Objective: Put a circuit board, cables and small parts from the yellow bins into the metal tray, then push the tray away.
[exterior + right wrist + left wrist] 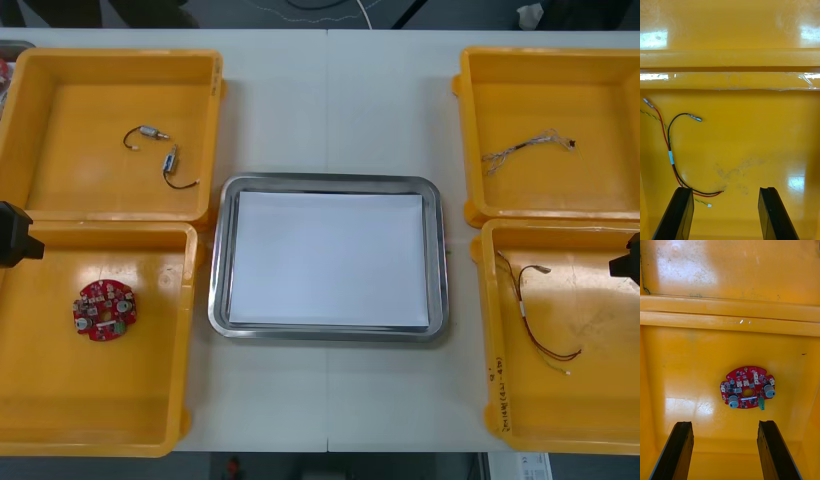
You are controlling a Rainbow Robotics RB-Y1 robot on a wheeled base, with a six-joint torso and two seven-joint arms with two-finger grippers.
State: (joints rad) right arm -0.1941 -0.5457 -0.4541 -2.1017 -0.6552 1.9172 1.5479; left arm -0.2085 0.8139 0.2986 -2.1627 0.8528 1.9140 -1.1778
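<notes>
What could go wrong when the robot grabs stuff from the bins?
The circuit board lies flat ahead of the open left end effector, so the grip might slip. The thin red, black and yellow cable sits off to one side of the open right end effector, which might miss it.

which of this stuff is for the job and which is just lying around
For the job: metal tray; circuit board; small metal parts; twisted cable; red and black cable; yellow bins; left gripper and right gripper, open over the near bins.
Lying about: white object beyond the table's far edge; label on near right bin.
</notes>
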